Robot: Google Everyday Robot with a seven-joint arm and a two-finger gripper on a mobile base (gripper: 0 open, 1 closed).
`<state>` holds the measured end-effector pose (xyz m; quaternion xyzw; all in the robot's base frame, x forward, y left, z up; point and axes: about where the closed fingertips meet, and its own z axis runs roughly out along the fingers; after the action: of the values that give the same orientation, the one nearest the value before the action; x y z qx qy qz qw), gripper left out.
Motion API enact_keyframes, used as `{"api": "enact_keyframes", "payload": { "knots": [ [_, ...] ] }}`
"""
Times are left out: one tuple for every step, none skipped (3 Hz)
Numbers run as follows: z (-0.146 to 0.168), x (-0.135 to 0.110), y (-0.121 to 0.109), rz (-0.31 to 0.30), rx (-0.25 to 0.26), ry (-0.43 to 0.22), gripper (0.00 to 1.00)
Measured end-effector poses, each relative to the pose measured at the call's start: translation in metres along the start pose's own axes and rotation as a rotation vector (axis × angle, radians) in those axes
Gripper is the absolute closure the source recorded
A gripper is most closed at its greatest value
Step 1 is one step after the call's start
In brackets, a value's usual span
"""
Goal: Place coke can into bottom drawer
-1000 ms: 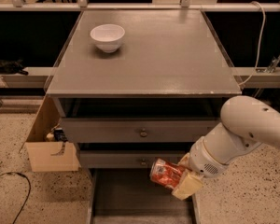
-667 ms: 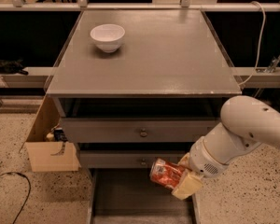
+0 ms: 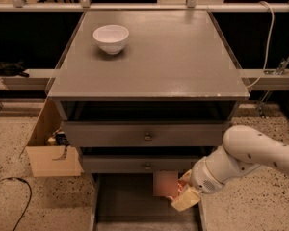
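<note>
The coke can (image 3: 164, 184) shows as a blurred red-pink shape over the open bottom drawer (image 3: 130, 203), just below the front of the middle drawer. My gripper (image 3: 182, 190) reaches in from the right on a white arm and is shut on the can's right end, holding it above the drawer's dark floor. The drawer's front part is out of view at the bottom edge.
A white bowl (image 3: 111, 38) stands on the grey cabinet top (image 3: 183, 61). Two closed drawers with round knobs (image 3: 148, 137) sit above the open one. A cardboard box (image 3: 50, 150) stands on the floor to the left, with a black cable (image 3: 14, 196) near it.
My arm has dropped a little and the gripper has moved down and slightly left with the can, which now looks more upright and lower over the drawer.
</note>
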<state>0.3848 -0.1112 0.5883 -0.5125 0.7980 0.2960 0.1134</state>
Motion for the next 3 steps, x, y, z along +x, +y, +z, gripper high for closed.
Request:
{"api": "enact_keyframes", "payload": {
  "knots": [
    [0.026, 0.027, -0.014, 0.057, -0.005, -0.025, 1.00],
    [0.047, 0.056, -0.026, 0.111, -0.009, -0.042, 1.00],
    [0.047, 0.056, -0.026, 0.111, -0.009, -0.042, 1.00]
  ]
}}
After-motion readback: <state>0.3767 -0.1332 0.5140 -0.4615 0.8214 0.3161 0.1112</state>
